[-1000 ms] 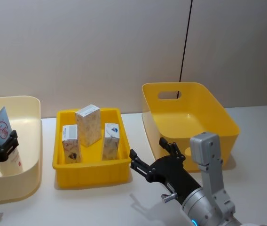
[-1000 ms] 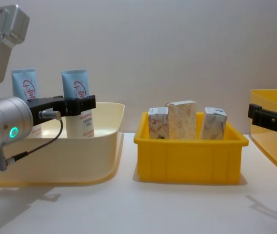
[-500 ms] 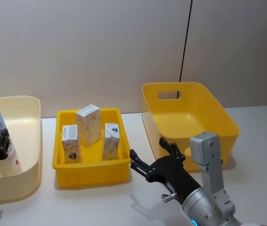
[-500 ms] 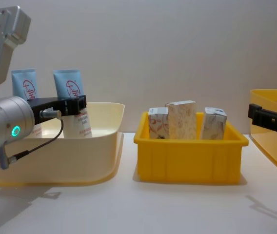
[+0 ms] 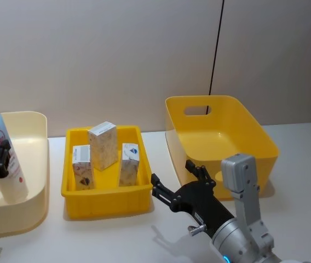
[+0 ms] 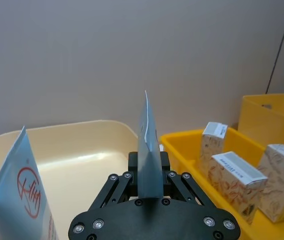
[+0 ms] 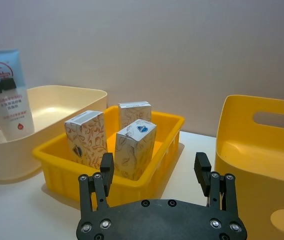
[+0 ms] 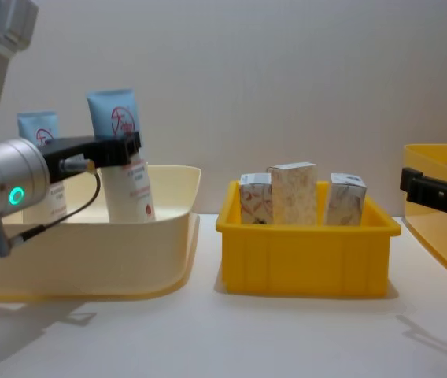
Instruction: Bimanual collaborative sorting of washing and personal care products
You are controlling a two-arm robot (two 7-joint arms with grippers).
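The left gripper is clamped across the middle of a light-blue squeeze tube, holding it slightly tilted over the cream bin at the table's left, beside a second tube standing upright in the same bin. Whether the held tube's cap touches the bin floor is hidden by the rim. The three marbled cartons stand upright in the shallow yellow tray at centre, untouched. The right gripper hangs with its fingers apart and nothing between them, in front of the tray and the deep yellow bin, whose floor is bare. By this showing the sorting looks early, with one tube in hand and the cartons still to be dealt with. The tubes are soft plastic, crimped flat at the top and marked with a red circle, while the cartons are square-edged printed card. The bins are smooth moulded plastic with rounded corners.
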